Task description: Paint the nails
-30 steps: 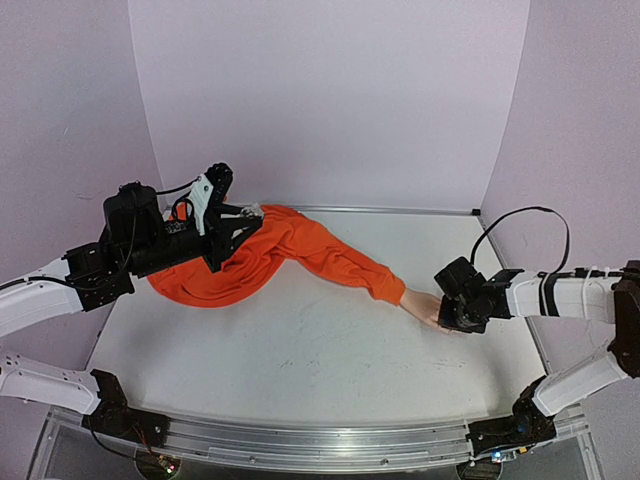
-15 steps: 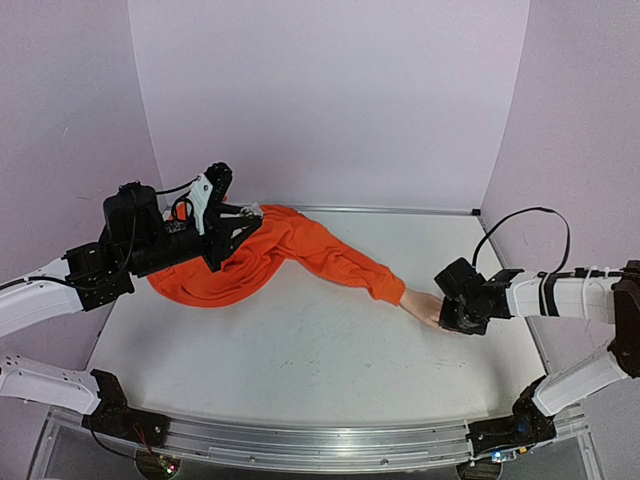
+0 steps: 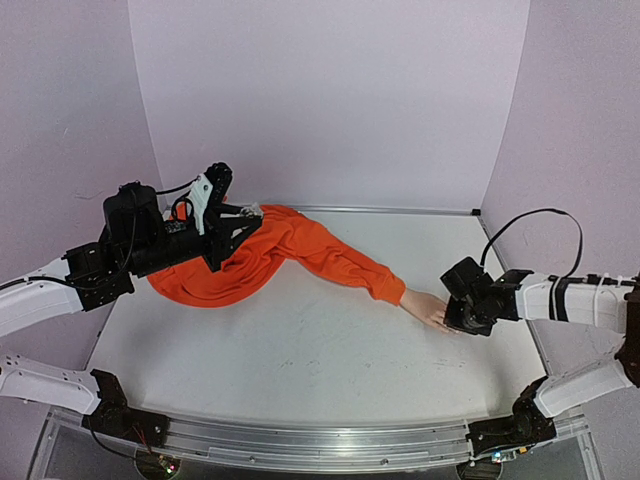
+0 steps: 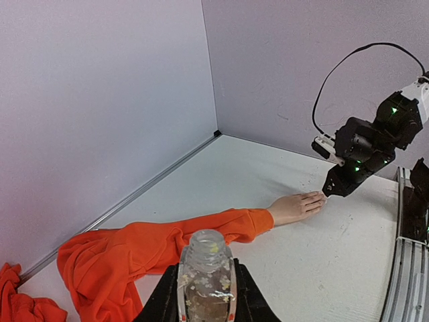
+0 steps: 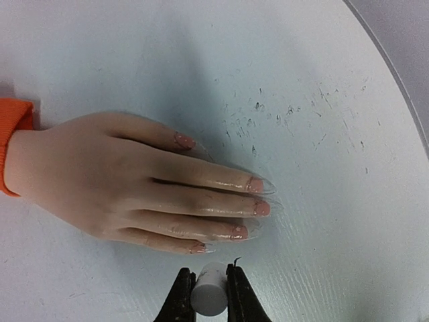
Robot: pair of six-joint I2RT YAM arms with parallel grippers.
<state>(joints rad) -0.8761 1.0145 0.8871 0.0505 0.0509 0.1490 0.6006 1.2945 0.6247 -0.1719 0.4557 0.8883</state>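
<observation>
Small pinkish nails (image 5: 255,184) sit on the fingertips of a pale pinkish-beige mannequin hand (image 5: 100,181), five tips visible in the right wrist view, a couple of them glossy. The hand lies flat, back up, fingers outstretched and slightly spread, on the right half of the white table (image 3: 300,350), well in from the back wall. The fingertips point toward the right side wall. In the top view the hand (image 3: 425,308) is partly covered by the right arm. Its wrist goes into the ribbed cuff of a bright orange fabric sleeve (image 3: 300,250) that runs diagonally back-left across the table and ends in a bunched heap near the back-left corner. The right gripper (image 5: 209,295) is low over the table just off the fingertips, jaws clamped on a small white cylinder (image 5: 210,292). The cylinder is near the nail of the nearest finger but apart from it, with bare table between them. Can't tell whether a brush tip shows below it. From the left wrist view the right gripper (image 4: 333,186) hangs just past the fingertips of the hand (image 4: 295,206). The left gripper (image 4: 206,302) is raised above the sleeve heap at the far left, well apart from the hand, jaws closed on a small clear glass bottle (image 4: 206,282). The bottle is upright, its open neck on top, with light flecks inside. Lilac walls (image 3: 330,100) enclose the table on three sides. An aluminium rail (image 3: 300,440) carries the arm bases at the near edge.
</observation>
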